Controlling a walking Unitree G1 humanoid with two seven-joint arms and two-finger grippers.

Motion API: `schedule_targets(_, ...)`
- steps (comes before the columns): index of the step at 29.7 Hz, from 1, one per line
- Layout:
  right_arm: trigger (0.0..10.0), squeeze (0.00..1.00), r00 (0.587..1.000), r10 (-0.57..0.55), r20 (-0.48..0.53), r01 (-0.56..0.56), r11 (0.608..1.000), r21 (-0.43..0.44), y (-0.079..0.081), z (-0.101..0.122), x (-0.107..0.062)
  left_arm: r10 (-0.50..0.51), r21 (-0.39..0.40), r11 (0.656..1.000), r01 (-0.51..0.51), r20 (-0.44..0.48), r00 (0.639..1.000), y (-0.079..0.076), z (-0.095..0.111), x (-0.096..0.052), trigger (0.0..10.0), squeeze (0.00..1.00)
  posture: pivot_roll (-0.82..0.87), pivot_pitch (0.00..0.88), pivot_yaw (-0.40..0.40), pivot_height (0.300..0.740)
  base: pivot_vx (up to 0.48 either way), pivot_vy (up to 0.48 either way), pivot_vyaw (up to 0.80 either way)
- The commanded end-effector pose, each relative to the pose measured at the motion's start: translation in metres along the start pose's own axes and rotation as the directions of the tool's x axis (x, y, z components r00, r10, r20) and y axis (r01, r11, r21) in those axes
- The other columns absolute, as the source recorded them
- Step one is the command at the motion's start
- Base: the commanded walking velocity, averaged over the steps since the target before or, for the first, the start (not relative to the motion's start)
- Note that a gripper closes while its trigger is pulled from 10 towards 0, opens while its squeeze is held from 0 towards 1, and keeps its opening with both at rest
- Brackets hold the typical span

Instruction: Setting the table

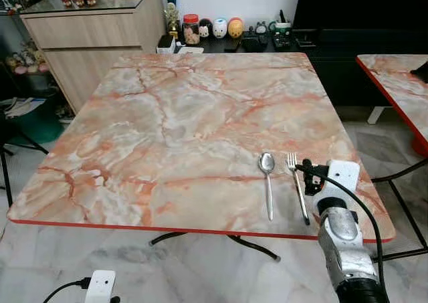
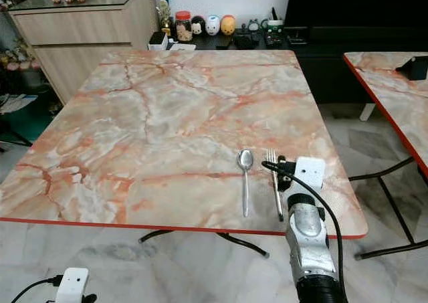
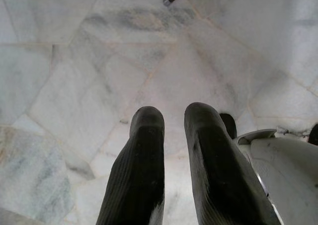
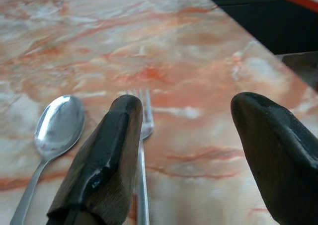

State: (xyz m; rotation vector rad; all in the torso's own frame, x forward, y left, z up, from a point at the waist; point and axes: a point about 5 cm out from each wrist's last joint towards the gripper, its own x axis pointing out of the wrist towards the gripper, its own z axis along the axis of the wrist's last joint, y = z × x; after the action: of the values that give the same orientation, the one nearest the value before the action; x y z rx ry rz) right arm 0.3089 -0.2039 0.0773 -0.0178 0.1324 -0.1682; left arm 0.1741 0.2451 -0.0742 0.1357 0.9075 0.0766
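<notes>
Cutlery-placing step: my right gripper (image 4: 194, 150), fingers spread wide, hovers over the silver metal fork (image 1: 297, 192) beside the silver spoon (image 1: 267, 180) on the pink-veined marble table (image 1: 174, 122); next I'd withdraw clear, while the left gripper (image 3: 174, 155), fingers slightly apart, hangs idle.

Hidden or cut off, as we see it: fork (image 4: 142, 155) partly behind one black finger (image 4: 107, 160) of the right gripper (image 4: 198, 150), handle cut lower edge; spoon (image 4: 49, 140) handle cut lower left; second table (image 1: 401, 92) cut right edge; sideboard items (image 1: 221, 27) too small to tell
</notes>
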Motion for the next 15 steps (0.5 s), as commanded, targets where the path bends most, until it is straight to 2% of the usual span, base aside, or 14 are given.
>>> schedule_targets(1, 10.0, 0.0, 1.0, 0.029, -0.006, -0.029, 1.0, 0.0, 0.007, 0.003, 0.004, -0.002, 0.007, 1.0, 0.002, 0.004, 1.0, -0.002, 0.004, 0.001, 10.0, 0.0, 0.07, 0.0, 0.027, 0.74, 0.0, 0.0, 0.0)
schedule_targets(7, 10.0, 0.0, 0.999, 0.054, -0.006, -0.054, 0.999, 0.001, 0.015, 0.009, 0.008, -0.033, 0.036, 0.999, 0.032, 0.035, 0.999, -0.011, 0.014, 0.004, 10.0, 0.0, 0.07, 0.0, 0.03, 0.74, 0.0, 0.0, 0.0)
schedule_targets(9, 10.0, 0.0, 0.998, 0.063, -0.031, -0.063, 0.998, 0.01, 0.017, 0.007, 0.009, -0.034, 0.035, 0.999, 0.032, 0.034, 0.999, -0.011, 0.014, 0.004, 10.0, 0.0, 0.07, 0.0, 0.031, 0.74, 0.0, 0.0, 0.0)
schedule_targets(11, 10.0, 0.0, 0.993, 0.061, -0.097, -0.06, 0.998, 0.009, 0.017, -0.002, 0.011, -0.042, 0.042, 0.998, 0.041, 0.033, 0.999, -0.012, 0.014, 0.004, 10.0, 0.0, 0.07, 0.0, 0.032, 0.74, 0.0, 0.0, 0.0)
schedule_targets(15, 10.0, 0.0, 0.99, 0.048, -0.13, -0.044, 0.999, 0.03, 0.016, -0.006, 0.012, -0.037, 0.039, 0.999, 0.036, 0.025, 0.999, -0.011, 0.011, 0.004, 10.0, 0.0, 0.07, 0.0, 0.03, 0.74, 0.0, 0.0, 0.0)
